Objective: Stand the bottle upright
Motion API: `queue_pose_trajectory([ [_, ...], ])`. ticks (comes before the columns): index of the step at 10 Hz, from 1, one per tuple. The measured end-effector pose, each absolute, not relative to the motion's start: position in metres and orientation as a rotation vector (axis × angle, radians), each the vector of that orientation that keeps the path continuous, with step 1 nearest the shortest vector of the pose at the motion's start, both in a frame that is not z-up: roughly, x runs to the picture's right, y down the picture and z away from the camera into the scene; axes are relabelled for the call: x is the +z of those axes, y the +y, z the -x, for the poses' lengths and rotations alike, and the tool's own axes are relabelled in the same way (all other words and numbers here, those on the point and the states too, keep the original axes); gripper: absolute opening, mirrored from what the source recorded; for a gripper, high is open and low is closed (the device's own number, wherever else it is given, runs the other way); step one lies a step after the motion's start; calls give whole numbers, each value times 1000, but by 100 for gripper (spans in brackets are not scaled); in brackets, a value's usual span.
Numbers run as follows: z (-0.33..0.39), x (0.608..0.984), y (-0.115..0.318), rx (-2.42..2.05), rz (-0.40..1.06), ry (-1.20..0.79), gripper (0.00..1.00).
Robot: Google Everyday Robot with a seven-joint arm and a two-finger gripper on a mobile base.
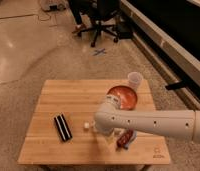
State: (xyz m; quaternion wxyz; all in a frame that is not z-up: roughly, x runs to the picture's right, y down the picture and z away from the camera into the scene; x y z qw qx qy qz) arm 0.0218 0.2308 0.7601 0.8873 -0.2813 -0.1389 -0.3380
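The bottle (86, 125) lies on its side on the wooden table (53, 97). Only its small white end shows, just left of my wrist; the rest is hidden under the arm. My white arm reaches in from the right, and the gripper (99, 129) hangs directly over the bottle, pointing down at the table and open. I see nothing lifted off the table.
A black box (63, 127) lies left of the bottle. An orange-red bowl (124, 97) and a translucent white cup (135, 80) stand at the back right. A dark red shiny packet (125, 139) lies under the arm. An office chair (100, 20) stands beyond the table.
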Motion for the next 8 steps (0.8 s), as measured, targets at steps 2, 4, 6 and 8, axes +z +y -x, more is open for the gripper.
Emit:
queue_pose_trajectory([
  [2, -28, 766, 219, -687, 601, -214, 65],
  [4, -33, 774, 208, -674, 623, -141, 65],
  [6, -33, 782, 198, -661, 645, -99, 65],
  [8, -28, 784, 185, -639, 650, -97, 65],
])
